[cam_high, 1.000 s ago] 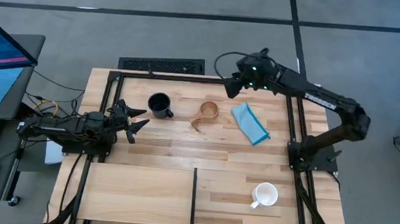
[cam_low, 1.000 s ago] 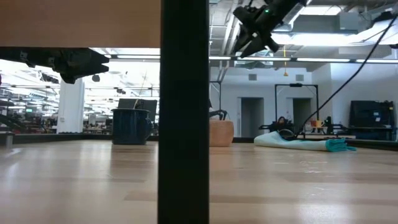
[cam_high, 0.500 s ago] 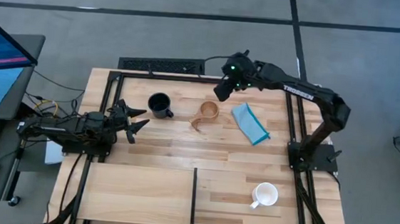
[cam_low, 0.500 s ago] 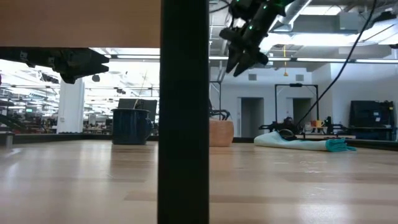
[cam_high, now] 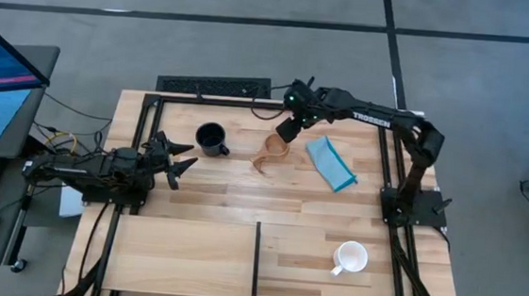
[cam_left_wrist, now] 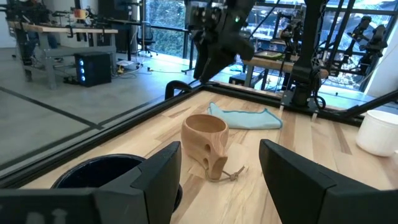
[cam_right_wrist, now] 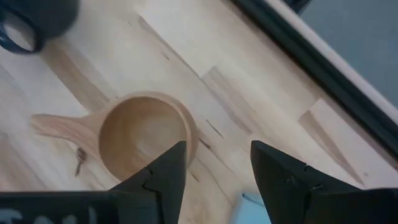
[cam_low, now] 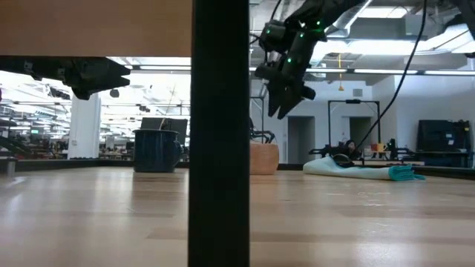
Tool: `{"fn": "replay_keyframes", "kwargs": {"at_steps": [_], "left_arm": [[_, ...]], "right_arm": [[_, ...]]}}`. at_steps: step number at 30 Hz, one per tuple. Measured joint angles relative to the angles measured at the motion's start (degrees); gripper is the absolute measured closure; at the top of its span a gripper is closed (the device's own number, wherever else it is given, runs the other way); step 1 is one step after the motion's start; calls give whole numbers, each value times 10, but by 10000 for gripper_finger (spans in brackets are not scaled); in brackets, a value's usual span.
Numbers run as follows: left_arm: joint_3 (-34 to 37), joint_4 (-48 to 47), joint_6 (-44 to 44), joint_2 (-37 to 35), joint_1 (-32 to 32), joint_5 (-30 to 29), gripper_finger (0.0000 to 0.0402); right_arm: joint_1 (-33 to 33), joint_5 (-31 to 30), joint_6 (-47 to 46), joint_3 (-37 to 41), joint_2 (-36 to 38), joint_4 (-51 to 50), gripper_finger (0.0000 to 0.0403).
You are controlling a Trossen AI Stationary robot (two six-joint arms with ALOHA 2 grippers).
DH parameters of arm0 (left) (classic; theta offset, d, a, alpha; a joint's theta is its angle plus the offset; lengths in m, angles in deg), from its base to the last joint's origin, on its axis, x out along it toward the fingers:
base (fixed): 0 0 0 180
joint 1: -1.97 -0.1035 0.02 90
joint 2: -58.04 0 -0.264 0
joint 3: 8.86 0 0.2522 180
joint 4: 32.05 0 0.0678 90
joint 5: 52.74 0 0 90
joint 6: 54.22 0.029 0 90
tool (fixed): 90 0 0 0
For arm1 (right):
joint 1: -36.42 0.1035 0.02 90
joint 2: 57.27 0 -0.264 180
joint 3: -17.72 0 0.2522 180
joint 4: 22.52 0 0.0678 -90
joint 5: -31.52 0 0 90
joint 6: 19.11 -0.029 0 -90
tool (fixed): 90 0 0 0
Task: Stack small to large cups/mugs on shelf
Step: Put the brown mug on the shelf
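Note:
The small tan wooden cup (cam_high: 272, 150) stands upright on the tabletop, its long handle pointing toward the near left; it also shows in the right wrist view (cam_right_wrist: 144, 134) and the left wrist view (cam_left_wrist: 206, 137). The black mug (cam_high: 210, 139) stands to its left. The white mug (cam_high: 350, 258) stands near the right front. The pale shelf board (cam_high: 180, 255) lies at the front left. My right gripper (cam_high: 288, 131) is open, above the wooden cup's far rim (cam_right_wrist: 214, 168). My left gripper (cam_high: 180, 158) is open, left of the black mug.
A folded light-blue cloth (cam_high: 329, 163) lies right of the wooden cup. A black frame rail (cam_high: 249, 102) runs along the table's far edge. The shelf's dark upright edge (cam_high: 256, 261) stands at its right side. Bare tabletop lies between the cups and the shelf.
My right gripper has moved mostly down, to just above the wooden cup. The cups and cloth have stayed put.

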Motion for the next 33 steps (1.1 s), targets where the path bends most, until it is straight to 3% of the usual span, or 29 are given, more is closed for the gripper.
{"fn": "replay_keyframes", "kwargs": {"at_steps": [10,33], "left_arm": [[0,0,-5,0,0,0,193],[0,0,-6,0,0,0,193]], "right_arm": [[4,44,-1,0,-40,-7,198],[22,51,-11,2,-76,12,198]]}}
